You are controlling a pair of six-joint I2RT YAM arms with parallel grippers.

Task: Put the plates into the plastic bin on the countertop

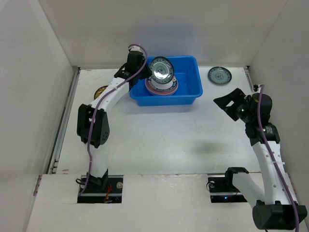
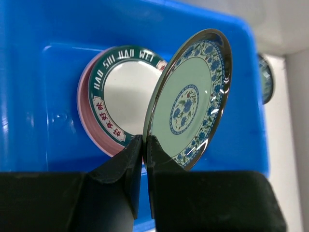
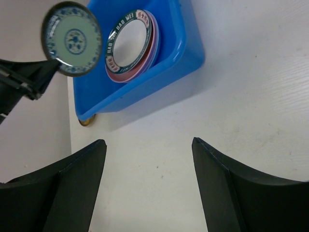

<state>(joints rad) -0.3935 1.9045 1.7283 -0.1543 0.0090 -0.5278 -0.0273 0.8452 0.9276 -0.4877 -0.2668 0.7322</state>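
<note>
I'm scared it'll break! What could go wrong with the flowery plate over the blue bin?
The left hand pinches the floral plate only at its rim, so it might slip. It hangs tilted above the stacked plates in the blue bin; released there, it could land edge-first and chip.

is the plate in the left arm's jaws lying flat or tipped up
Tipped up on edge: the left gripper pinches the patterned plate by its rim, face showing, above the stack in the blue bin.
</note>
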